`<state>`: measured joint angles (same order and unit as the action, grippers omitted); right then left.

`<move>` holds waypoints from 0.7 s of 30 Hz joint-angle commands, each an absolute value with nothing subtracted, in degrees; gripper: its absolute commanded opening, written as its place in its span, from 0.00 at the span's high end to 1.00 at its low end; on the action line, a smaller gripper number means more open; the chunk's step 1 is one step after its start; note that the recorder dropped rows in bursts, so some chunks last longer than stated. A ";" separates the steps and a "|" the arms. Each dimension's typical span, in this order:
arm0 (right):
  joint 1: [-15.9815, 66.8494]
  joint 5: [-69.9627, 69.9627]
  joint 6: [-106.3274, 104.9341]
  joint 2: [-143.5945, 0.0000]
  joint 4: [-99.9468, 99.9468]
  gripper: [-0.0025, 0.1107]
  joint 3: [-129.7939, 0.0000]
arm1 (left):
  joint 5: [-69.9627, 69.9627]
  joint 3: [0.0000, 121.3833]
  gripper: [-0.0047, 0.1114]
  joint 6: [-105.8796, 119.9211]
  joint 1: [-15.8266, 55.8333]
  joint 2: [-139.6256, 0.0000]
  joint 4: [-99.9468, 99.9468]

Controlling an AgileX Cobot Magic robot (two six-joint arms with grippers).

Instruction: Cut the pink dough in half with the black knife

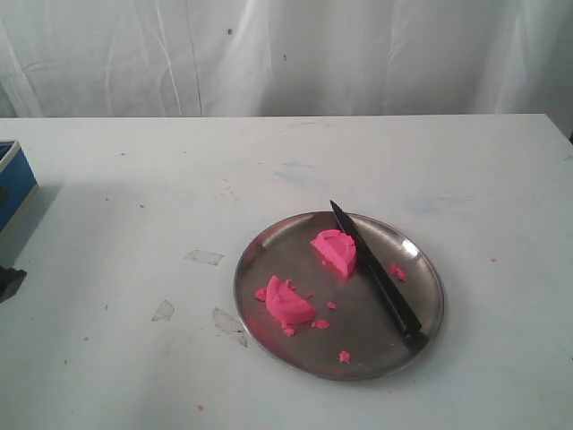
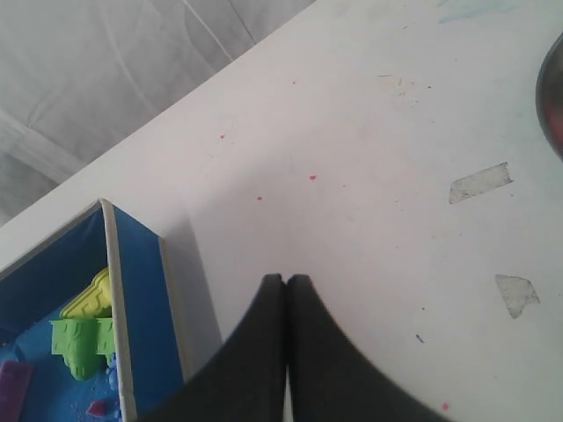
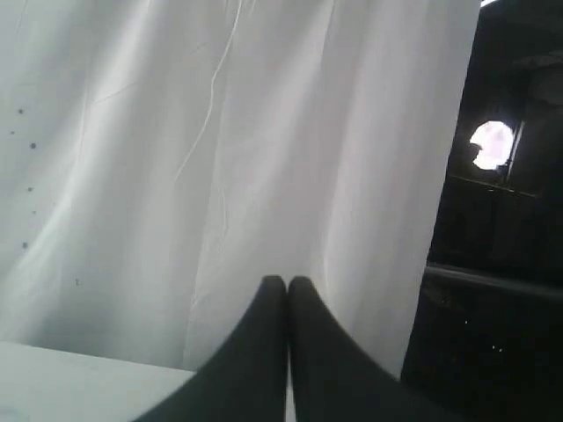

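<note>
Two half-round chunks of pink dough lie apart on the steel plate (image 1: 269,246): one (image 1: 335,251) near the plate's far side, the other (image 1: 287,302) toward its near left. The black knife (image 1: 376,276) rests on the plate to the right of them, tip pointing away, handle at the near right rim. My left gripper (image 2: 287,280) is shut and empty over bare table, far left of the plate. My right gripper (image 3: 287,281) is shut and empty, facing the white curtain. Neither gripper shows in the exterior view, bar a dark bit (image 1: 11,283) at its left edge.
Small pink crumbs (image 1: 344,356) dot the plate. A blue box (image 2: 141,308) with green and yellow moulds stands at the table's left edge, beside my left gripper. Clear tape scraps (image 1: 204,257) stick to the table left of the plate. A white curtain (image 1: 286,54) hangs behind.
</note>
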<state>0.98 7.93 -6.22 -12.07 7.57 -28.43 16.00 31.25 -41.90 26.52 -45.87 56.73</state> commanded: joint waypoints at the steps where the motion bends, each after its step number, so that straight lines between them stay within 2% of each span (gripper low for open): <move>1: 0.66 10.46 -6.93 -4.11 7.47 0.98 -24.35 | 16.85 30.83 0.96 -42.11 26.44 -45.32 54.98; 9: 1.14 38.35 -6.68 0.00 7.37 0.98 -23.58 | 16.14 30.83 0.96 -42.44 26.44 -45.32 49.66; 18: 1.14 38.37 -5.24 0.00 7.60 0.98 -23.58 | 16.11 30.83 0.96 -42.32 26.44 -45.32 49.66; 21: 0.56 24.72 -4.74 0.00 9.25 0.98 -16.12 | 16.11 30.83 0.96 -42.32 26.44 -45.32 49.66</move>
<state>1.09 32.85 -5.52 -0.28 8.36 -20.69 16.02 31.25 -41.90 26.52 -45.87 49.39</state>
